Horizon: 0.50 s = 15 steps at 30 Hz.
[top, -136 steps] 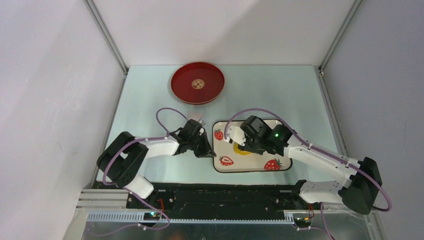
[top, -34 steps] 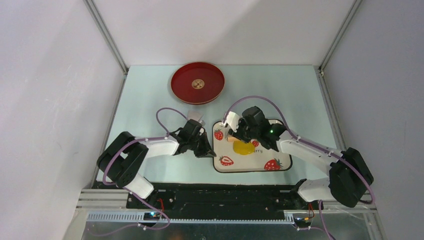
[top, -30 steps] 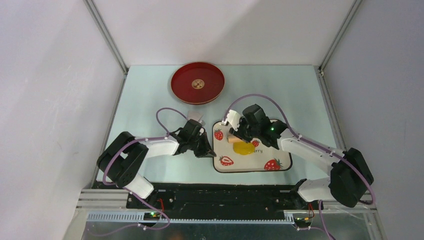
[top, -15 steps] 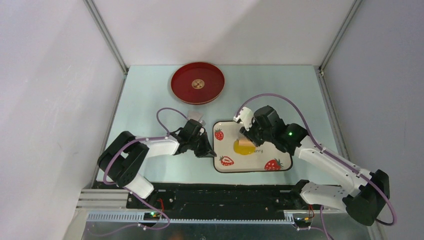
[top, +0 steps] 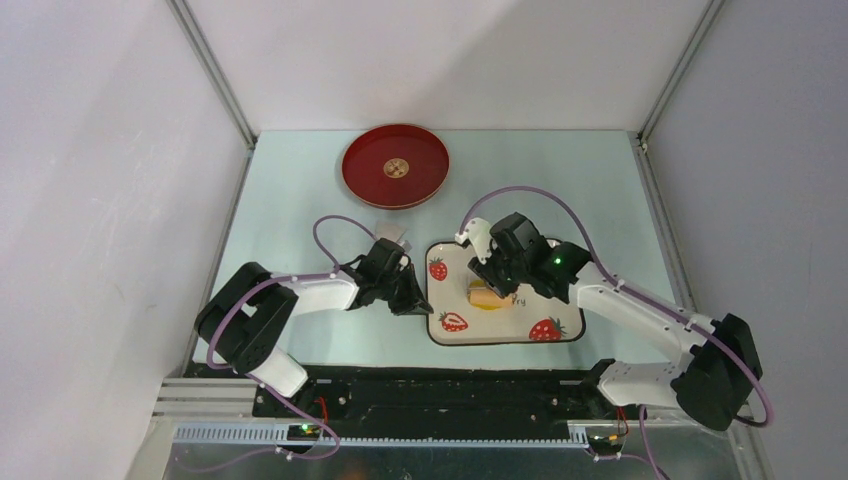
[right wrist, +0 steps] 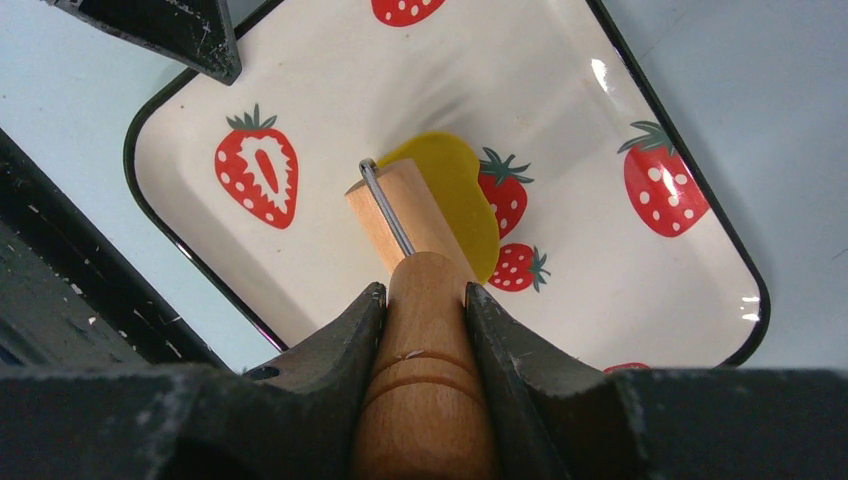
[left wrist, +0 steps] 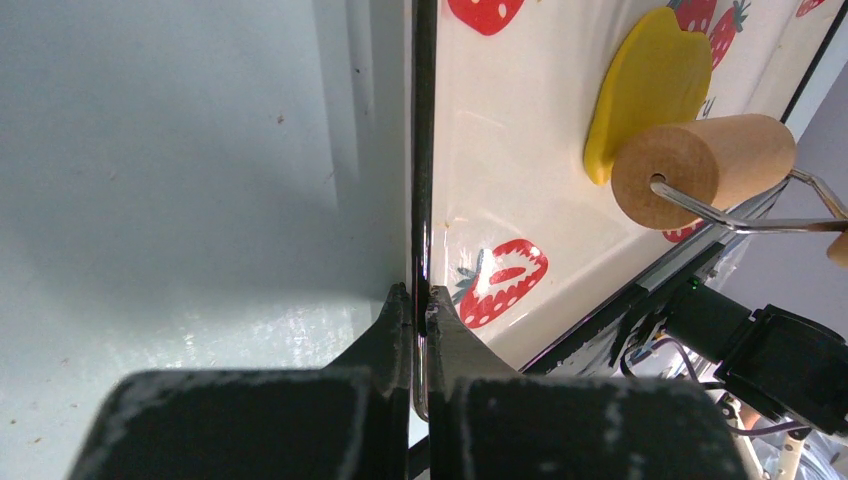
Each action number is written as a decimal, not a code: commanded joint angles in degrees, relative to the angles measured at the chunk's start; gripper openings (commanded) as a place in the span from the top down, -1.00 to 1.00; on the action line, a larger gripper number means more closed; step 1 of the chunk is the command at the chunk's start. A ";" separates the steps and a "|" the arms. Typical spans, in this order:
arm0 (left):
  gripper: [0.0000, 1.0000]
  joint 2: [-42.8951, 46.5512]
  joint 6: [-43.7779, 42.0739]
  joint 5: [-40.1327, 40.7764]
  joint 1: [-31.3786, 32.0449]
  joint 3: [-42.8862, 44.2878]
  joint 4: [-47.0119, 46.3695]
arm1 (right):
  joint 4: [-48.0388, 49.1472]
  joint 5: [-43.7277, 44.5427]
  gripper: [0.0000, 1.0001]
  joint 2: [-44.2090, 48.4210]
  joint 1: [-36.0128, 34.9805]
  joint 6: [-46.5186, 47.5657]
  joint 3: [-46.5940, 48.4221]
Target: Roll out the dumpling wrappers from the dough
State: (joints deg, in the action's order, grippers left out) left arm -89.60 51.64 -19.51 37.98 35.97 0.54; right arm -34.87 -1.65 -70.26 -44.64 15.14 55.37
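Right gripper (right wrist: 424,300) clamps roller (right wrist: 400,210); pale-blue table (top: 300,190), white walls (top: 450,60).

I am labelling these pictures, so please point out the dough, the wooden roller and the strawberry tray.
dough (right wrist: 462,185): right wrist view, middle of the visible yellow patch.
wooden roller (left wrist: 735,150): left wrist view, side of the drum.
strawberry tray (right wrist: 330,90): right wrist view, bare cream floor.
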 commanded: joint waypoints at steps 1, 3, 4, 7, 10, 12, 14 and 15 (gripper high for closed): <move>1.00 -2.28 -1.24 3.25 0.77 -1.16 5.36 | 4.26 -0.66 1.00 -1.49 -0.08 -0.99 2.38; 1.00 -2.32 -1.19 3.25 0.78 -1.16 5.35 | 3.36 -1.75 1.00 -3.00 -0.09 -0.26 2.44; 1.00 -2.33 -1.19 3.25 0.76 -1.16 5.40 | 2.45 -1.94 1.00 -4.00 -0.09 0.10 2.41; 1.00 -2.24 -1.20 3.26 0.70 -1.25 5.44 | 0.92 -3.22 1.00 -5.19 0.11 0.15 1.70; 1.00 -2.28 -1.22 3.29 0.76 -1.23 5.40 | 1.39 -4.34 1.00 -4.73 0.38 0.70 -1.35; 1.00 -2.17 -1.27 3.25 0.73 -1.25 5.40 | 2.23 -5.03 1.00 -4.21 0.76 0.88 -3.73; 1.00 -2.22 -1.20 3.25 0.82 -1.25 5.36 | 2.79 -6.27 1.00 -3.75 1.32 1.16 -5.96; 1.00 -2.22 -1.24 3.25 0.76 -1.27 5.36 | 3.25 -6.66 1.00 -3.57 1.40 1.23 -7.43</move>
State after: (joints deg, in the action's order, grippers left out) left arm -89.60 51.62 -19.51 37.98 35.97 0.54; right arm -31.00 -4.10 -72.82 -43.66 15.73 54.08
